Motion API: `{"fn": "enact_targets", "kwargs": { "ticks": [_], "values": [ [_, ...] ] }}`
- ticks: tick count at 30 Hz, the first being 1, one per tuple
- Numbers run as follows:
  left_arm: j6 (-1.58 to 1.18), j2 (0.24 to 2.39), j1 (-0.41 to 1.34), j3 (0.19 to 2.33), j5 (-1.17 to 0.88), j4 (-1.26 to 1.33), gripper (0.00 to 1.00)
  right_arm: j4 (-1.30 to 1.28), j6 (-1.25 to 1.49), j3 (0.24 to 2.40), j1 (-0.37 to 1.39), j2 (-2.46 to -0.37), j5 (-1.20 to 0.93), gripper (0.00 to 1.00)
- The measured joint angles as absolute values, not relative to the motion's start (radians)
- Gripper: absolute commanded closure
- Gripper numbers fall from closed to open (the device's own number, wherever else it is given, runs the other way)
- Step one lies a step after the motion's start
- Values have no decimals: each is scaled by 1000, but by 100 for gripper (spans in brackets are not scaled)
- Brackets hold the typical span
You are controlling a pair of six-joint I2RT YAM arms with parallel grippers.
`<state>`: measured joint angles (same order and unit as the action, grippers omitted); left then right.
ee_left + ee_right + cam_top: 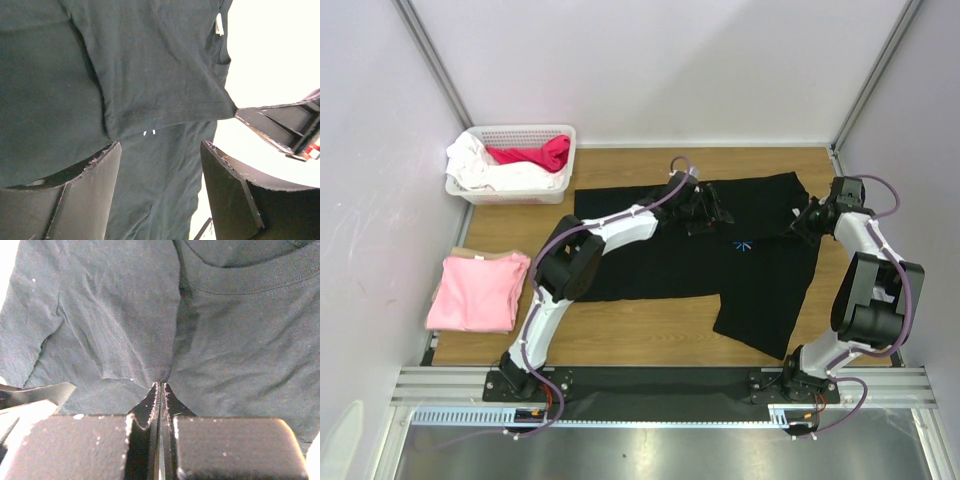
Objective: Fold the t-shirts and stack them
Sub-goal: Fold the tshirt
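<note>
The black t-shirt (670, 255) lies spread on the wooden table (620, 330), with its pale-blue starburst mark (741, 244) showing. My right gripper (804, 222) is shut on a sleeve hem at the shirt's right edge; in the right wrist view (161, 384) the cloth (115, 320) is pulled into a peak between the closed fingers. My left gripper (713, 212) hovers open over the shirt's upper middle; in the left wrist view (161, 150) the black cloth (150, 65) lies below the spread fingers (75, 195). The pink t-shirt (478, 290) lies folded at the table's left edge.
A white basket (560, 132) at the back left holds white and red cloths. The right gripper's fingers (282, 125) show at the right in the left wrist view, pinching a shirt corner. Pale walls enclose the table on three sides.
</note>
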<state>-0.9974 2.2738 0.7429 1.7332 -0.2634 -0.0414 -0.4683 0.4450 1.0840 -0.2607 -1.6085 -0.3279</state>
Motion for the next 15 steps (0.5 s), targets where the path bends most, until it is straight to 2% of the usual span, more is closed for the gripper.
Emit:
{"fn": "enact_targets", "kwargs": {
  "ticks": [8,15],
  "values": [
    [-1048,2304,772,1725,-214,-38,34,-491,444,1079,-259,-1597,-330,100],
    [-1069,2336,775,1707,-186,-36,34,-503,444,1066,-259,-1597,-330,100]
  ]
}}
